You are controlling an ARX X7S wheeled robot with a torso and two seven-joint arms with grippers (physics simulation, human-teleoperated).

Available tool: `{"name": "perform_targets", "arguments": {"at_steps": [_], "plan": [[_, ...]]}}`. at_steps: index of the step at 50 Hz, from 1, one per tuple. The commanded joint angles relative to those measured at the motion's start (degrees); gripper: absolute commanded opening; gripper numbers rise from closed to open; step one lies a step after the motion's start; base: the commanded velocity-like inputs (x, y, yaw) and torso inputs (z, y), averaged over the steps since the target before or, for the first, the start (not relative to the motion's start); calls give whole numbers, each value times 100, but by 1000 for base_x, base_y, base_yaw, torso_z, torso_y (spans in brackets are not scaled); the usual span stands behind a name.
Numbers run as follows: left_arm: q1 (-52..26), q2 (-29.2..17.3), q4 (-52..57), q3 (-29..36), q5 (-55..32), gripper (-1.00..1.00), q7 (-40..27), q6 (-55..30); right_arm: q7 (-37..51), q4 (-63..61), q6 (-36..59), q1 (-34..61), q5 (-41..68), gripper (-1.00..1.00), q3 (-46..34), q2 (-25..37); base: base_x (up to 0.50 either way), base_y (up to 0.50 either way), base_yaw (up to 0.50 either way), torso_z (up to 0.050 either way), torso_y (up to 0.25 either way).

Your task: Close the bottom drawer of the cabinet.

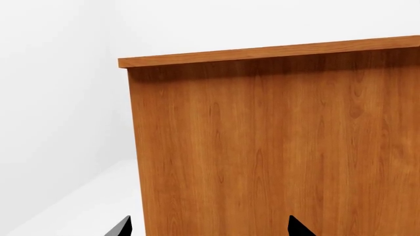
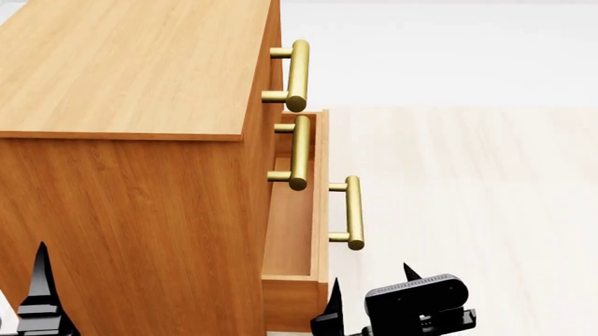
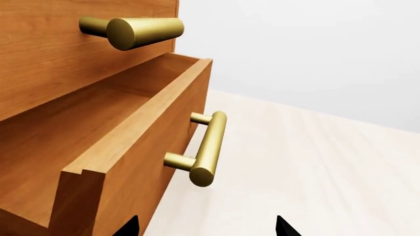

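Observation:
The cabinet is tall, orange-brown wood and fills the left of the head view. Its bottom drawer stands pulled out to the right, and its brass handle sticks out past the two upper handles. In the right wrist view the open drawer and its handle lie just ahead of my right gripper, which is open, empty and touches neither. My left gripper is open and faces the cabinet's plain side panel, with nothing between its fingers.
The two upper drawer fronts are shut; their handles project to the right above the open drawer. Pale floor stretches to the right of the cabinet. A white wall stands beside the cabinet in the left wrist view.

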Motion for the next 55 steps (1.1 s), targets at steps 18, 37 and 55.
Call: {"name": "perform_targets", "arguments": {"at_steps": [18,37,55], "plan": [[7,-59,74,-6,-62,100,-78,-26,-110,-174,57,-51,-133,100,-586,-106,0,0,0,0,0],[40,-88,79,19,-89,100,-109,9,-348,-402,180,-33,-24,100,-844,-66,0,0,0,0,0],[98,-105,62,44,-114,100,-122,89,-296,40,100,268,34,100,-932,-168,0,0,0,0,0]]}}
